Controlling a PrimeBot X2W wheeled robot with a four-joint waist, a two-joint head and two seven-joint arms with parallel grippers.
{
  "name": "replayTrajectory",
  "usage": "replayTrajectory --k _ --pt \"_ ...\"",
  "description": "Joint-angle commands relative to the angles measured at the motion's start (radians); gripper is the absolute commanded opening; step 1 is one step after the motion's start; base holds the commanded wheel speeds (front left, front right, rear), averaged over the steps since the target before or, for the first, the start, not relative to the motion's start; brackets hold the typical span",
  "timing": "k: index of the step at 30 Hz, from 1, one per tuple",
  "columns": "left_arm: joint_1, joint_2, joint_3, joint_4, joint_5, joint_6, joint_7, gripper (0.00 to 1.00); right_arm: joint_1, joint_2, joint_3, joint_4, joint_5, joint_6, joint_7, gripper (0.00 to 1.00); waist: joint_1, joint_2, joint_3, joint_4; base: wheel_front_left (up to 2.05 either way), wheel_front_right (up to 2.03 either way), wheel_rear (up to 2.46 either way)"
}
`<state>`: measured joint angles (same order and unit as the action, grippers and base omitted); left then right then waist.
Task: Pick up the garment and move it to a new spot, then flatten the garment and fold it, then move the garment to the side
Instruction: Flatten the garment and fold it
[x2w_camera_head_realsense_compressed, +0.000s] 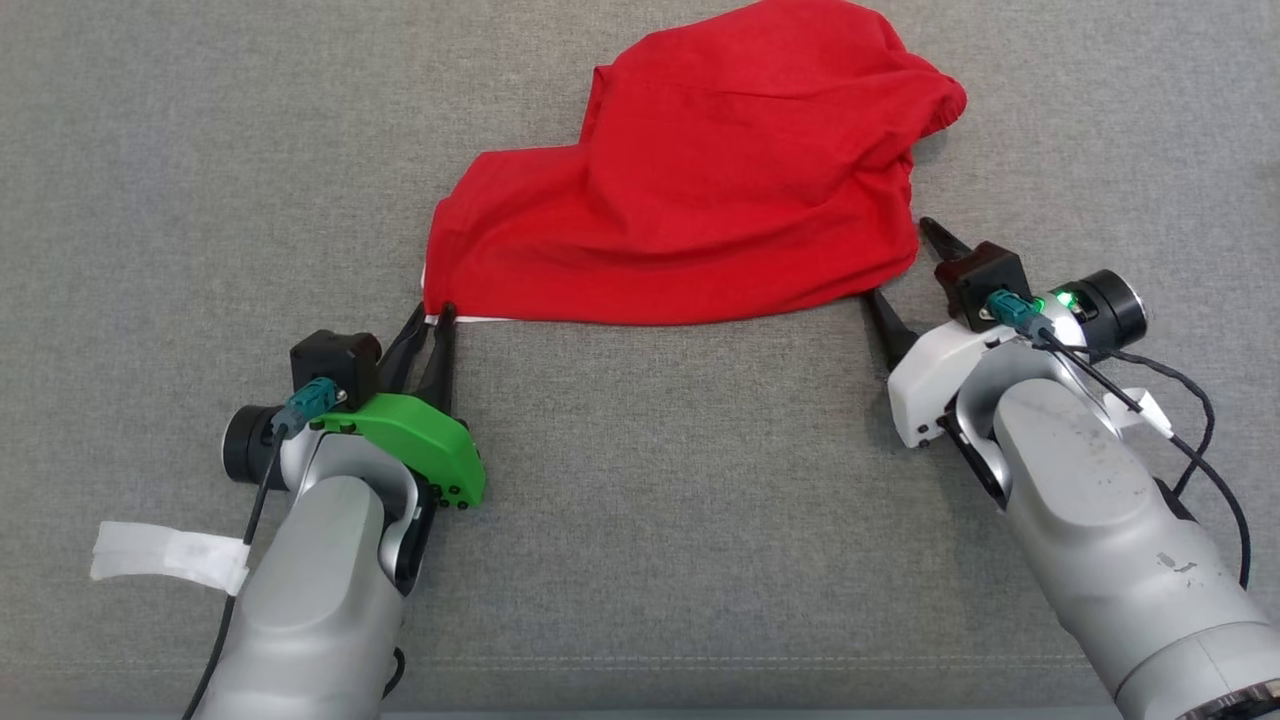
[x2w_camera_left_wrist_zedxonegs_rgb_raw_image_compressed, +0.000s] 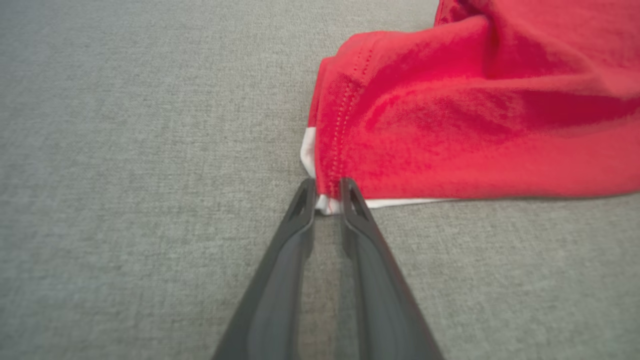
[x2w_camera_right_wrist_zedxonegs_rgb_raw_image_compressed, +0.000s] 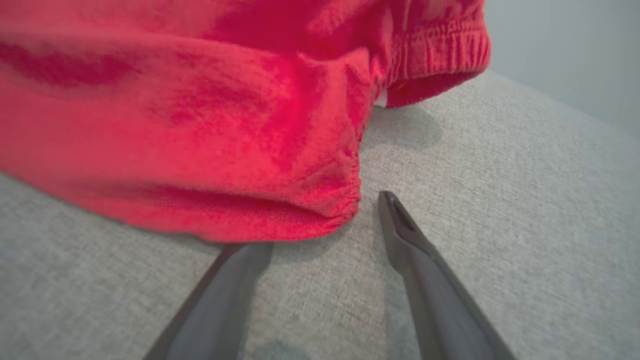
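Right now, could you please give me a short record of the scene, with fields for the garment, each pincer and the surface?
garment: red garment, rumpled, not yet flattened, with a white inner layer showing at its near left corner
left pincer: left pincer part open around the garment's near left corner
right pincer: right pincer open at the garment's near right corner, one fingertip hidden under the edge, the other clear beside it
surface: grey fabric surface, garment resting on it

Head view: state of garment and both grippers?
red garment: rumpled, lying on the grey fabric surface, not flattened
left gripper: part open around the red garment's hemmed corner
right gripper: open at the opposite corner, one fingertip hidden by the cloth
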<state>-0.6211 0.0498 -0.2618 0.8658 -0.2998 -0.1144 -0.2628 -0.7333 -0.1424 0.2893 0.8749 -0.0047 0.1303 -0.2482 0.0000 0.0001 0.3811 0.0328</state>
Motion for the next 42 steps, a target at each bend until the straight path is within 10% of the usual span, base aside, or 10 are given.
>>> replayTrajectory --k 1,6,7,8,12,15,20,42 --pt "-0.009 0.004 0.0 0.011 -0.005 0.003 0.002 0.27 -0.005 -0.002 0.03 -0.003 0.017 0.0 -0.005 1.0 0.0 -0.0001 -0.001 0.001 0.0 0.0 0.0" --pt "-0.013 0.004 -0.003 0.01 -0.014 0.005 0.0 0.28 -0.017 -0.027 0.075 -0.026 0.048 0.0 -0.012 0.96 0.0 -0.0001 -0.008 0.002 0.0 0.0 0.0" --pt "-0.013 0.004 -0.004 0.011 -0.015 0.005 0.0 0.28 -0.017 -0.031 0.077 -0.025 0.055 0.0 -0.013 0.54 0.0 -0.0001 -0.01 0.002 0.0 0.0 0.0" --pt "-0.013 0.004 -0.006 0.011 -0.017 0.005 0.0 0.28 -0.017 -0.035 0.078 -0.022 0.061 0.0 -0.014 0.34 0.0 -0.0001 -0.012 0.003 0.0 0.0 0.0" --pt "-0.012 0.004 -0.007 0.008 -0.022 0.005 -0.001 0.29 -0.006 -0.041 0.071 -0.013 0.081 0.0 -0.015 0.39 0.0 -0.0001 -0.019 0.002 0.0 0.0 0.0" --pt "-0.006 0.003 -0.006 -0.002 -0.028 0.007 -0.001 0.27 0.006 -0.043 0.067 -0.006 0.095 0.0 -0.016 0.0 0.0 -0.0001 -0.026 -0.001 0.0 0.0 0.0" --pt "-0.002 0.003 0.002 -0.017 -0.039 0.007 -0.001 0.0 0.0 -0.045 0.072 0.003 0.109 0.0 -0.016 0.0 0.0 -0.0001 -0.036 -0.005 0.0 0.0 0.0" --pt "0.015 0.029 0.027 -0.314 -0.137 -0.007 0.087 0.0 0.053 -0.156 0.042 -0.338 0.13 0.0 0.107 0.0 0.0 -0.0001 -0.183 -0.051 0.0 0.0 0.0"
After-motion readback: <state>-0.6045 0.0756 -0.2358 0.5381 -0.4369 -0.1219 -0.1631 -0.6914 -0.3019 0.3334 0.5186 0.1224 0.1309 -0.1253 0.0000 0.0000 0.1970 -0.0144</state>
